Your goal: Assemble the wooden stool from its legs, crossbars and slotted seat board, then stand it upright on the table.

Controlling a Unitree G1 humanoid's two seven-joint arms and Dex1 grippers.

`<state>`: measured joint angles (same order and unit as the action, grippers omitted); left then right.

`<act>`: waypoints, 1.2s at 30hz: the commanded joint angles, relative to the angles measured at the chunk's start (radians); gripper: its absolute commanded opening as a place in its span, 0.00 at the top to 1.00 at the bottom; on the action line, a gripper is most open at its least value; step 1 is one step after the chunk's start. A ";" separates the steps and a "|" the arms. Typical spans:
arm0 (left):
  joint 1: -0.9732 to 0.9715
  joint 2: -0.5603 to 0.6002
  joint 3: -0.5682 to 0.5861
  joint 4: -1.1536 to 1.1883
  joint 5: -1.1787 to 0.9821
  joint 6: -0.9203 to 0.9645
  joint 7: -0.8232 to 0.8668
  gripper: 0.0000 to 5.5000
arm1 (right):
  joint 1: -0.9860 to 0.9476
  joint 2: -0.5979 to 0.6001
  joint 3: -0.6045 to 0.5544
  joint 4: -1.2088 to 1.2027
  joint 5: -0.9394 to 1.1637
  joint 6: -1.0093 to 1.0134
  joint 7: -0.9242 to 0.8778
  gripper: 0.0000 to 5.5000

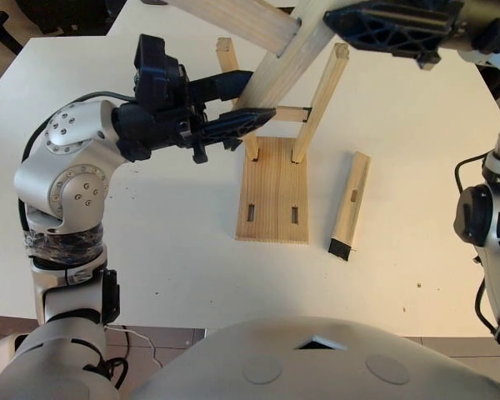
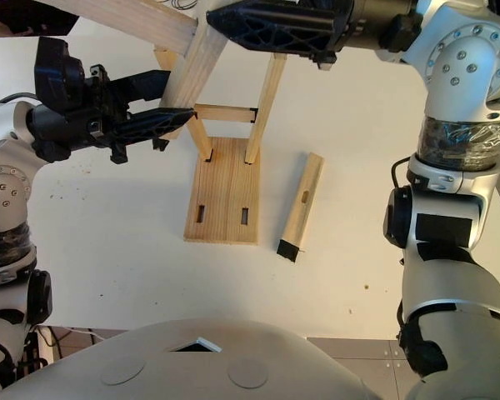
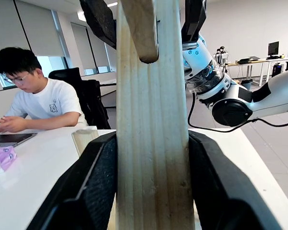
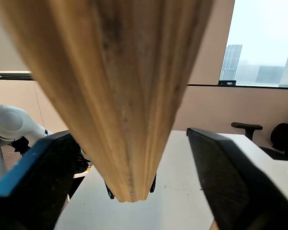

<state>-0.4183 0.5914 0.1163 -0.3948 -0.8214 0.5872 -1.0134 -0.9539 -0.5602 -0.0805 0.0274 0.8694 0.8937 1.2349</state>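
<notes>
The slotted seat board (image 1: 271, 208) lies flat on the white table. Two legs (image 1: 321, 100) stand in its far slots, joined by a short crossbar (image 1: 290, 113); the two near slots are bare. A loose leg (image 1: 350, 204) lies to the right of the board. Above the board a further wooden leg (image 1: 283, 67) slants in the air, crossed at its upper end by another wooden piece (image 1: 225, 12). My left gripper (image 1: 254, 96) is shut on this leg's lower part, which sits tight between both fingers (image 3: 86, 191). My right gripper (image 1: 321, 21) is closing on the leg's upper end.
The white table (image 1: 150, 250) has open surface to the left of the board and to the right of the loose leg. Its front edge runs close to me, and its far edge lies well behind the standing legs.
</notes>
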 commanded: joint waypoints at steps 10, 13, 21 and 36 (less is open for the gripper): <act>0.045 0.022 -0.012 0.014 0.032 -0.034 -0.022 0.63 | -0.005 -0.024 -0.023 0.013 0.032 0.033 0.009 0.63; 0.057 0.022 -0.021 0.007 0.030 -0.037 -0.024 0.63 | -0.008 -0.022 -0.027 0.020 0.040 0.036 0.006 0.63; 0.059 0.021 -0.029 0.004 0.023 -0.041 -0.018 0.63 | 0.009 -0.015 -0.013 0.011 0.014 -0.013 0.009 0.45; 0.073 0.016 -0.023 -0.005 -0.003 -0.041 -0.027 0.63 | 0.038 -0.024 -0.012 -0.021 0.042 0.001 0.022 0.63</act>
<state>-0.3475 0.6098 0.0896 -0.3880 -0.8102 0.5470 -1.0461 -0.9267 -0.5734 -0.0884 0.0164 0.9069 0.8949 1.2549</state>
